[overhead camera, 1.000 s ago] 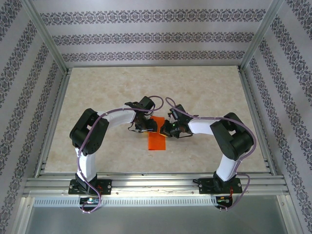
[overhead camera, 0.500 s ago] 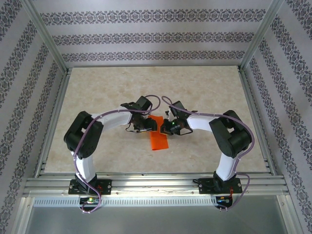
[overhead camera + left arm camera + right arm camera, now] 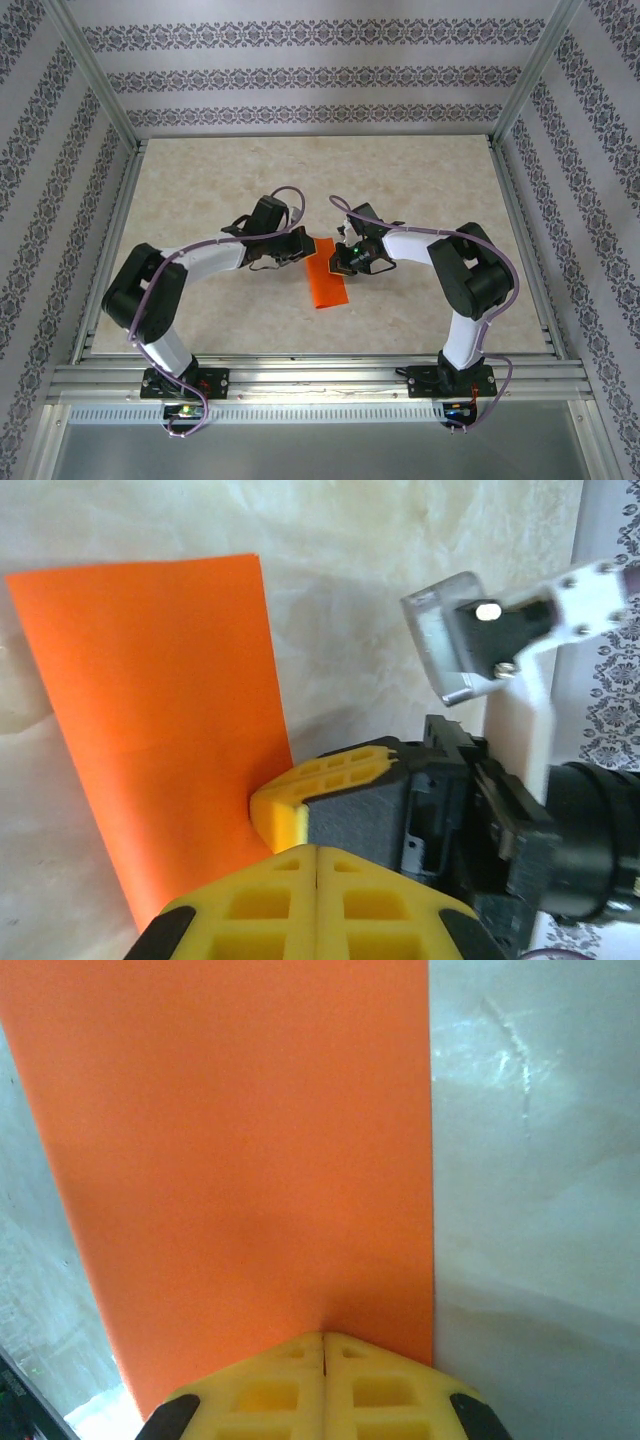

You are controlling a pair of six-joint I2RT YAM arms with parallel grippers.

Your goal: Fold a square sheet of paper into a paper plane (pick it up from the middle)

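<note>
1. The orange sheet of paper [image 3: 328, 285] lies near the middle of the table [image 3: 420, 180] as a narrow strip running roughly from 12 to 6 o'clock.
2. The left gripper [image 3: 303, 247] sits at 10 o'clock from the strip. Its fingers are pressed together at the sheet's edge, and I cannot tell whether they hold it.
3. The right gripper [image 3: 338, 262] sits at 2 o'clock, with its fingers [image 3: 323, 1338] closed tight and pinching the sheet's right side near the middle.

Beige marbled table [image 3: 420, 190] w/ alu frame rails [image 3: 320, 378], striped floral wallpaper walls [image 3: 320, 75] on 3 sides.
</note>
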